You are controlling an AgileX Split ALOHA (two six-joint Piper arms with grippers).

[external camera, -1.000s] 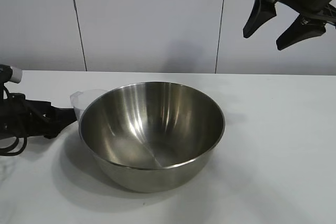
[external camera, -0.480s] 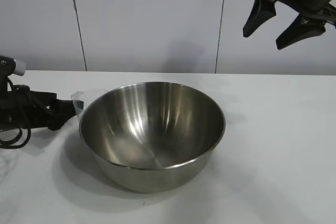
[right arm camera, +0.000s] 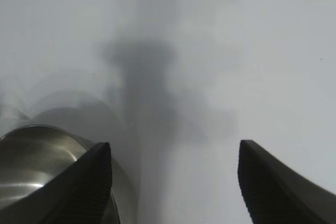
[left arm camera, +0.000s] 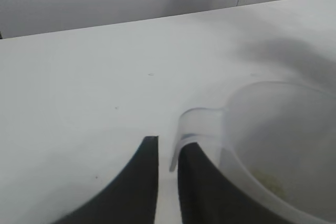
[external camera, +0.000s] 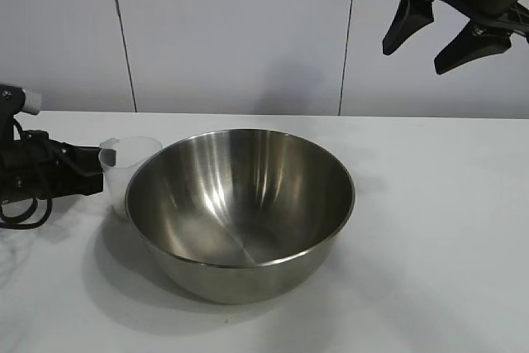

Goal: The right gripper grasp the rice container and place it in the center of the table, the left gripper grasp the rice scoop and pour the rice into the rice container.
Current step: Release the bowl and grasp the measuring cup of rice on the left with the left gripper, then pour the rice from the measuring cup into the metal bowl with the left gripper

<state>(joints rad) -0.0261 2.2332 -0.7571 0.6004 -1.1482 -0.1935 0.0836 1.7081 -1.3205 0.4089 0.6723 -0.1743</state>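
Rice scoop [external camera: 124, 173], a small translucent plastic cup, stands just beside the wide shiny steel rice container [external camera: 240, 208] mid-table, its side handle pinched between the nearly shut black left gripper [left arm camera: 168, 153], ready for lifting, while the right gripper [external camera: 436, 32] hangs wide-jawed above, empty.

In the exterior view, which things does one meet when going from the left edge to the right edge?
left gripper, shut on the scoop's handle → rice scoop → rice container on the table → right gripper, open and raised at the upper right.
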